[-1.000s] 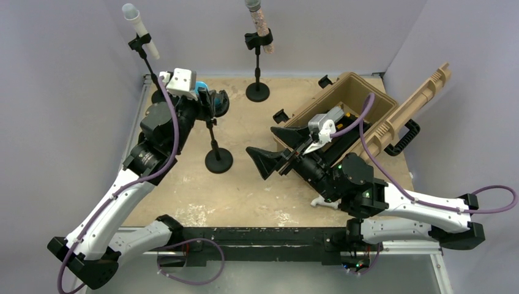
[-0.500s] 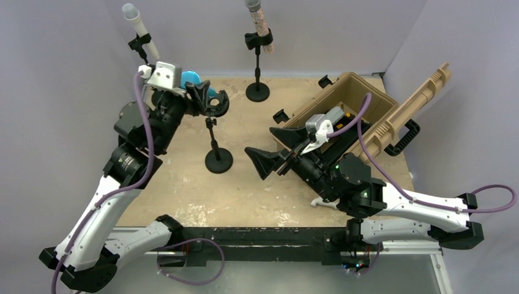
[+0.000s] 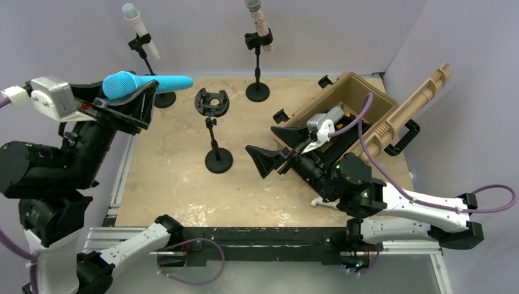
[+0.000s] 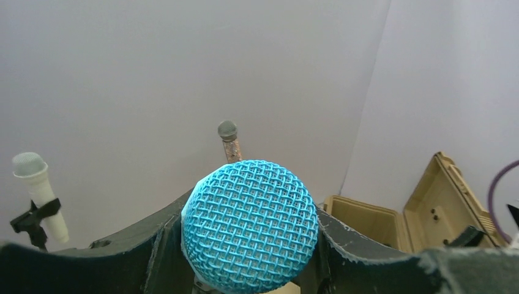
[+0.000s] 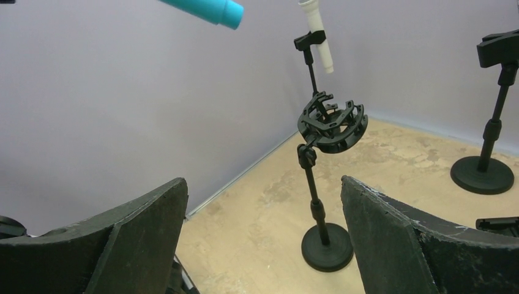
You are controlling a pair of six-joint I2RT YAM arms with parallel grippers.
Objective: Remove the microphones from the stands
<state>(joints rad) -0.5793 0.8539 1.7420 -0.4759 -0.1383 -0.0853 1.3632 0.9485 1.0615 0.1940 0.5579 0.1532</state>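
Pale lilac walls (image 3: 343, 30) close in a scuffed tan table (image 3: 183, 184) on three sides under even light; a metal rail (image 3: 120, 177) lines its left edge.

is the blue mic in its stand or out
Out: the left gripper holds the blue microphone up and away, and the clip on the middle stand sits empty.

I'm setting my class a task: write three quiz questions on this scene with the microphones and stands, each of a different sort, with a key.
1. Which gripper holds the blue microphone?
2. True or false: the right gripper is shut.
3. How many microphones sit in stands? A one, B two, C three.
Key: 1 the left gripper; 2 false, its jaws stand open; 3 B, the white microphone and the speckled microphone; the middle stand is bare.
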